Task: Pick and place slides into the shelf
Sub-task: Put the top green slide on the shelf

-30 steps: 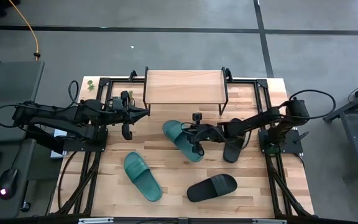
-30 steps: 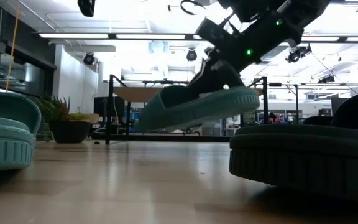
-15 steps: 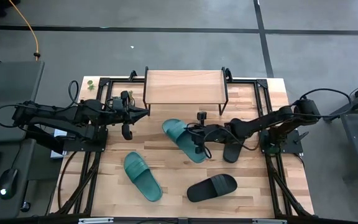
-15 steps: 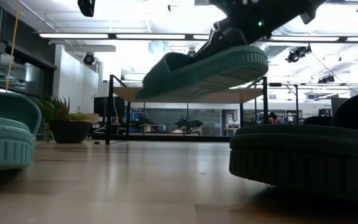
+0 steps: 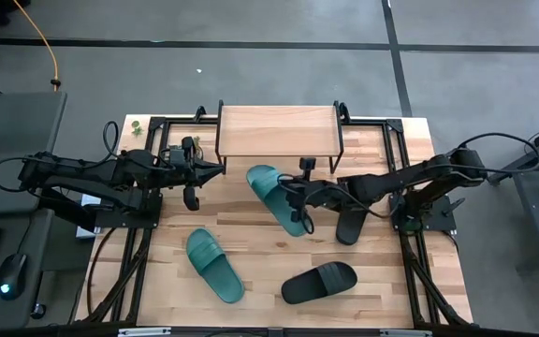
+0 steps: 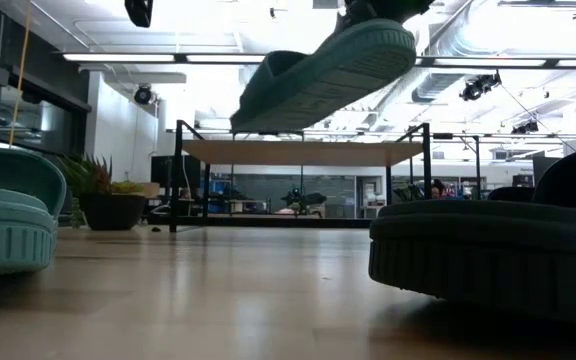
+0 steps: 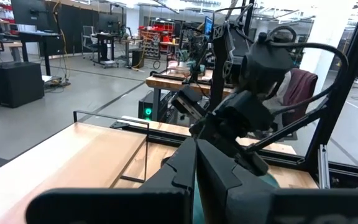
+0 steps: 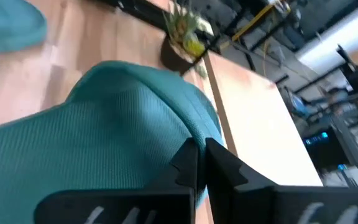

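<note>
My right gripper is shut on a teal slide, which hangs in the air just in front of the shelf. In the low view this slide floats above the level of the shelf's plank. A second teal slide lies sole-down on the near left part of the table. One black slide lies near the near edge, and another sits partly under the right arm. My left gripper is shut and waits left of the shelf. My right gripper pinches the teal slide at its ribbed strap, with the fingers closing on the strap's edge. It comes roughly level from the table's right side, across the slide. The slide is lifted clear and tilted, its sole sloping up to one end.
The shelf's black frame legs stand close beyond the held slide. A small potted plant sits at the table's far left corner. Black rails run along both sides of the table. Bare wood lies between the slides at the middle.
My right gripper has risen, carrying the teal slide. The slide, low over the table a second ago, now hangs higher than the shelf's plank and is tipped more steeply. The right arm has hardly stretched out further.
</note>
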